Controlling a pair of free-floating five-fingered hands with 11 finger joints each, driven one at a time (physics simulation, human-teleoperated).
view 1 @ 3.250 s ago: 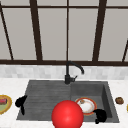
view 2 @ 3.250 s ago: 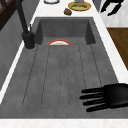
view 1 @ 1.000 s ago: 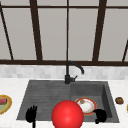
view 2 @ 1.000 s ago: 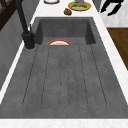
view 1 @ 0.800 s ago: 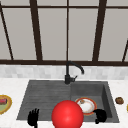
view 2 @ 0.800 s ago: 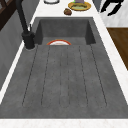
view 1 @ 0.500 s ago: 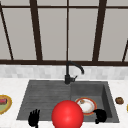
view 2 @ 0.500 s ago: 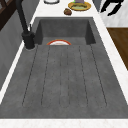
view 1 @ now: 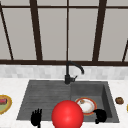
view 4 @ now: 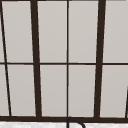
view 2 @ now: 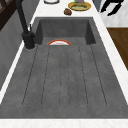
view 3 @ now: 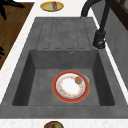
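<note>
1. Hovering in front of the counter, the left robot hand point(view 1: 36, 117) has its fingers straight and spread upward, holding nothing.
2. Right robot hand point(view 1: 100, 116) hangs in front of the counter, well away from the plate point(view 1: 86, 105); its fingers look curled in with nothing in them, and it does not touch the plate as far as I can tell.
3. Plate, white with a red rim, lies flat on the basin floor point(view 3: 70, 86), with a small brown bit point(view 3: 78, 79) on its rim.
4. Red ball point(view 1: 67, 114) sits between the two hands, covering the front middle of the sink.
5. Black tap point(view 1: 71, 72) stands behind the sink.
6. On the surface: a yellow dish point(view 1: 4, 103) at the left, a brown lump point(view 1: 119, 100) at the right.
</note>
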